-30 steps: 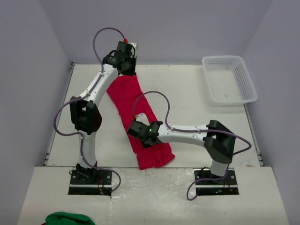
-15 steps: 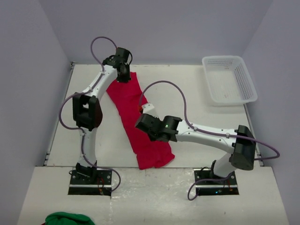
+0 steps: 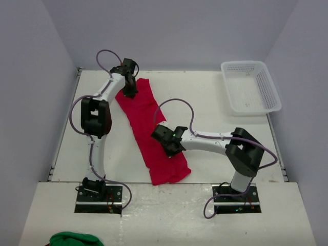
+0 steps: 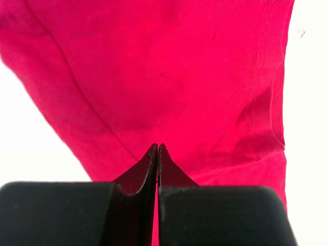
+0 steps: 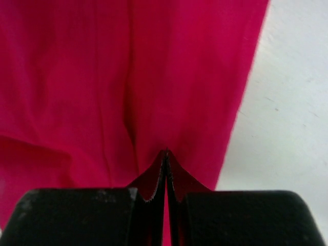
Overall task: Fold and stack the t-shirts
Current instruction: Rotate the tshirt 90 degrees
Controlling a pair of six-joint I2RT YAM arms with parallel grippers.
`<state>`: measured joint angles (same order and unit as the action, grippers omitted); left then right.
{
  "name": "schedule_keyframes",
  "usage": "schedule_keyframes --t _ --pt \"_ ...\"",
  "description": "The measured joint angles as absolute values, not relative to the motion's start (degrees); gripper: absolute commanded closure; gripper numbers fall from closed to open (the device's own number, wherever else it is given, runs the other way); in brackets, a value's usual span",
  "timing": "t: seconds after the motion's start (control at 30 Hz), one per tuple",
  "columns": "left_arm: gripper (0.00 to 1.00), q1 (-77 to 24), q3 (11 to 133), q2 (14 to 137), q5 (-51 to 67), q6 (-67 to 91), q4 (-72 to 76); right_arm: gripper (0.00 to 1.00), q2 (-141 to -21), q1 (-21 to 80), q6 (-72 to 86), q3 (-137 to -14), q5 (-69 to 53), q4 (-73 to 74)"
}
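Currently one red shirt (image 3: 149, 134) lies on the table (image 3: 215, 110) as a long narrow strip. It runs diagonally from the far left, near the left arm's wrist, down to the near edge between the two bases. The near end is bunched and a bit wider.

Left end effector (image 3: 130, 93) is on the far end of the strip, in from its left edge. In the wrist view its fingers are pressed tight together (image 4: 157, 148), tips right at the cloth, with a seam running into them. It isn't holding any fabric.

Right end effector (image 3: 172, 149) is on the right edge of the strip, toward the near end. Its fingers are also pressed together (image 5: 166, 152), and creases in the cloth converge on the tips, but it isn't holding the shirt. Bare table shows just right of the hem there.

White mesh basket (image 3: 250, 86) sits at the far right corner, well apart from the shirt. Something green (image 3: 76, 239) shows at the bottom left, off the table.
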<state>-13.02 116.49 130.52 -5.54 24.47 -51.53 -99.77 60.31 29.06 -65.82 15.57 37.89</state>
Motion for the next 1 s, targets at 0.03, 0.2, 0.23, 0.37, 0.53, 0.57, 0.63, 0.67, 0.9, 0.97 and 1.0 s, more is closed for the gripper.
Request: schedule_keyframes --t 0.03,0.2,0.23,0.37,0.53,0.57,0.63,0.67,0.9,0.97,1.0 --pt "1.00 -13.02 116.84 130.96 -5.34 24.47 -51.53 1.00 -101.16 60.34 28.71 -66.52 14.83 37.39" --pt "1.00 -12.84 119.28 134.72 -4.75 24.32 -51.44 1.00 -103.79 60.36 27.64 -69.17 12.19 35.97" --pt "1.00 -12.78 119.81 135.68 -4.67 24.27 -51.53 1.00 -103.94 60.36 27.53 -69.56 11.94 35.70" --pt "1.00 -12.40 124.16 140.77 -3.79 23.40 -52.45 1.00 -104.42 60.34 27.40 -70.17 10.72 34.89" --pt "1.00 -12.23 128.53 143.37 -3.62 22.22 -52.73 1.00 -105.34 60.36 27.55 -70.15 9.17 34.70" --pt "1.00 -12.23 129.01 143.61 -3.51 21.82 -52.82 1.00 -105.73 60.36 27.59 -70.15 8.73 34.48" --pt "1.00 -12.23 130.06 144.27 -3.22 21.32 -52.86 1.00 -106.91 60.36 27.64 -70.08 7.79 34.02" --pt "1.00 -12.23 130.76 144.66 -3.09 21.15 -52.86 1.00 -107.77 60.36 27.64 -70.06 7.51 33.69" --pt "1.00 -12.14 135.15 147.46 2.76 18.39 -51.16 1.00 -108.60 60.31 27.55 -70.87 5.37 32.69" --pt "1.00 -12.25 137.12 148.79 4.67 17.69 -50.74 1.00 -109.54 60.45 27.57 -72.03 4.71 32.75" --pt "1.00 -12.38 137.99 149.34 5.48 17.30 -50.46 1.00 -110.08 60.60 27.57 -72.82 4.43 32.73"
